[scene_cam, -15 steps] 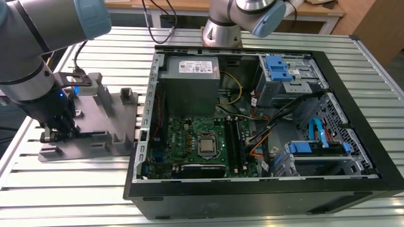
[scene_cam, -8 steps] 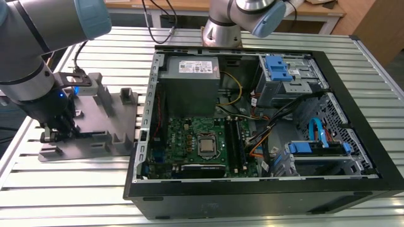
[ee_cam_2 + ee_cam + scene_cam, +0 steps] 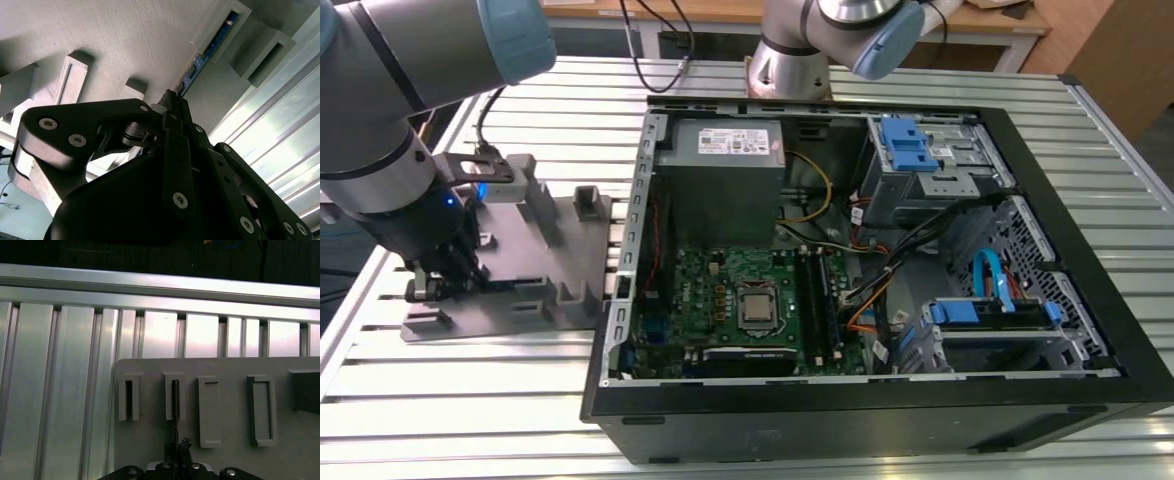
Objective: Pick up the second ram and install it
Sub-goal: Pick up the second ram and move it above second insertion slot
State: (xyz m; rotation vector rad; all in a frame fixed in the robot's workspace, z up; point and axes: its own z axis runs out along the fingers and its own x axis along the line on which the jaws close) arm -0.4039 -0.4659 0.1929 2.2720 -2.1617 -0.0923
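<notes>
The second ram (image 3: 199, 64) is a thin dark blue-green stick standing on edge in a slotted block of the grey moulded plate (image 3: 554, 290). In the first wrist view the ram (image 3: 175, 410) shows edge-on as a dark line running from its slot to my gripper (image 3: 181, 446). My gripper (image 3: 172, 99) is shut on one end of the stick, fingertips pinching its faces. In the exterior view my gripper (image 3: 438, 285) is down at the plate's near end, at the exterior view's left, and hides the stick.
An open computer case (image 3: 1067, 250) lies to the exterior view's right of the plate, with a green motherboard (image 3: 720, 285), memory slots (image 3: 814, 300), cables and blue drive brackets. Another arm's base (image 3: 787, 60) stands behind the case. Ribbed aluminium table (image 3: 60, 390) surrounds the plate.
</notes>
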